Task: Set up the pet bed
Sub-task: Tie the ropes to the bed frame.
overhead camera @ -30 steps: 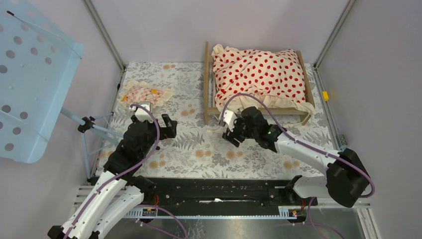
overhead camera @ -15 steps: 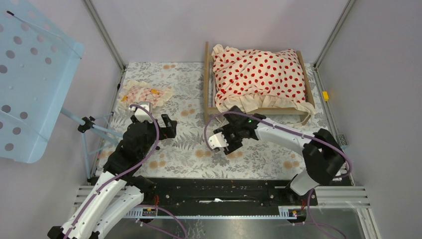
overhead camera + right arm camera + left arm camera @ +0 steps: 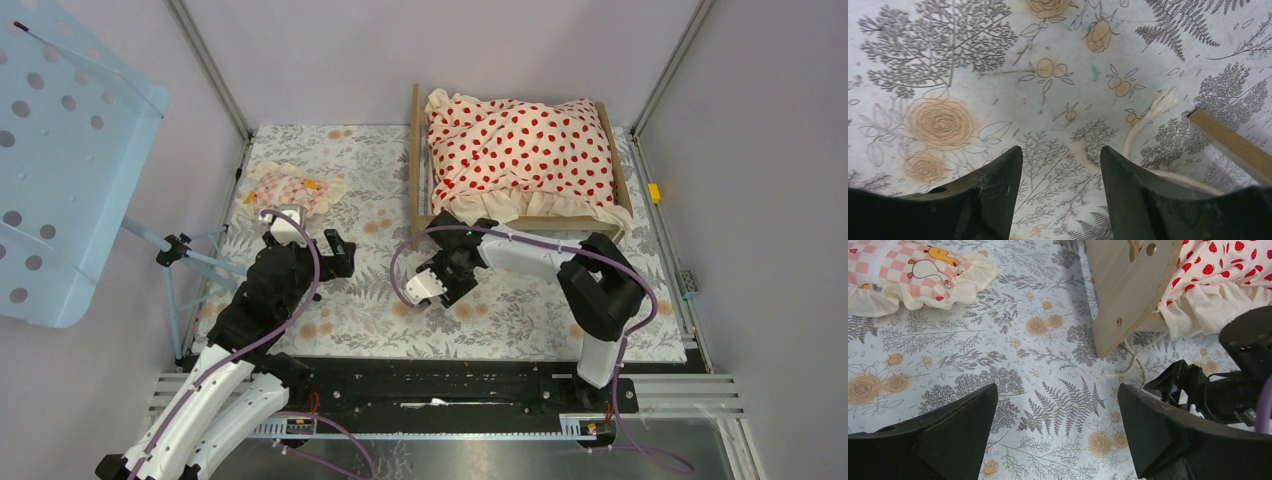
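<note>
The pet bed [image 3: 415,165], a pale wood frame of smooth flat boards, stands at the far right of the flower-printed cloth [image 3: 360,300]. It is heaped with a soft cream blanket [image 3: 515,150], dotted red and frilled at the edge. A pink checked pillow [image 3: 292,188] with a cream ruffle lies far left. The left gripper [image 3: 1056,390] stands wide and empty. The right gripper [image 3: 1060,150], half open and empty, hovers beside a frayed cream cord [image 3: 1154,112] at the bed's near left corner.
</note>
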Available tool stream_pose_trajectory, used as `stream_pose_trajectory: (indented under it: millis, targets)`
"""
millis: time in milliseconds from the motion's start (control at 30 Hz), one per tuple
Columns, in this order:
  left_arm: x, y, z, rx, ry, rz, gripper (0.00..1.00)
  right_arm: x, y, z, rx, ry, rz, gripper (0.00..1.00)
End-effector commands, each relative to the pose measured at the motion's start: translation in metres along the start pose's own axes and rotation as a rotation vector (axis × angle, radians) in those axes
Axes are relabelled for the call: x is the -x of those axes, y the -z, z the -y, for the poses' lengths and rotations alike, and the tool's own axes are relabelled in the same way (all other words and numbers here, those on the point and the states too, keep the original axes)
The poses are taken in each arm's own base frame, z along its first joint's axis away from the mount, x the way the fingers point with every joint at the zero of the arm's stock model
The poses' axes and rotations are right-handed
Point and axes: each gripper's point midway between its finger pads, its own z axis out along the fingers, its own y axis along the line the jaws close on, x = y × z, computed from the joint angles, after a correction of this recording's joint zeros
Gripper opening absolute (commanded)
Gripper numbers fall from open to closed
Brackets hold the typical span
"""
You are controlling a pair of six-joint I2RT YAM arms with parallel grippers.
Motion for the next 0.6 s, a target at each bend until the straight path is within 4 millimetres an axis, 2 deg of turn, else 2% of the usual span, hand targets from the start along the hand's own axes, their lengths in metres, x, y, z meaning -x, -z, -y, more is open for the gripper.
stream_pose_trajectory:
  millis: [0,567]
  targets:
    - [0.009,0.001,0.003,-0.016,0.011,0.037,0.99,-0.005,-0.001,0.010,0.038,0.044,-0.041,0.64]
    - [0.008,0.000,0.003,-0.015,0.009,0.030,0.99,-0.034,-0.016,0.010,0.129,0.022,-0.098,0.53]
